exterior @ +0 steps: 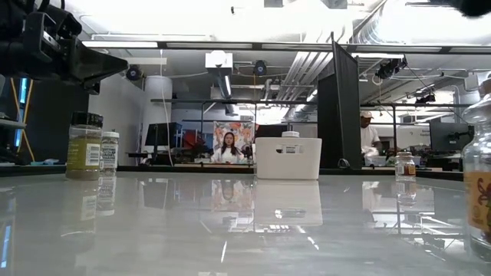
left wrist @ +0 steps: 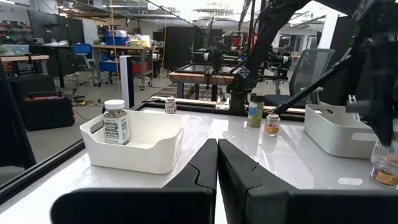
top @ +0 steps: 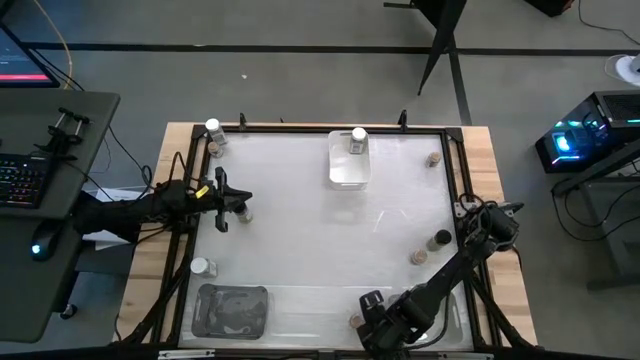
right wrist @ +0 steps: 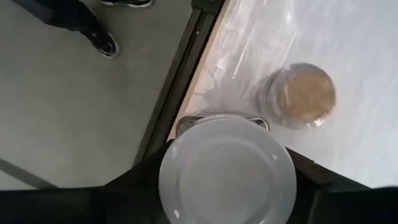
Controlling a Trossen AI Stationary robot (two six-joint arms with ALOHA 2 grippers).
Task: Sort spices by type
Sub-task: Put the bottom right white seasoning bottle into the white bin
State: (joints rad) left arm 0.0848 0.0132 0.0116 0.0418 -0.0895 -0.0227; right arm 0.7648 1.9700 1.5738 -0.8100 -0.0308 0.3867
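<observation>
Sorting spice jars at a white counter (top: 320, 230), two dark arms work from opposite sides. At far left, a white-capped jar (top: 213, 130) stands at the back corner and another (top: 201, 267) sits near a dark grey tray (top: 232, 310) at the front. The left tool (top: 232, 205) hovers over the counter's left side, its fingers (left wrist: 205, 171) pressed fully together and holding nothing. At centre back, a white tray (top: 349, 160) already holds one white-capped jar (top: 358, 140). Toward the right, brown-topped jars stand at the back (top: 433, 158) and mid-right (top: 419, 256), beside a dark-topped one (top: 442, 238). At the front edge, the right tool (top: 372, 318) is partway open, poised around a white-lidded jar (right wrist: 227, 171) next to a brown-topped jar (right wrist: 300, 96); a firm grip cannot be confirmed. These small, rigid jars look light but smooth-sided and easily toppled, best pinched across the body just below the cap.
</observation>
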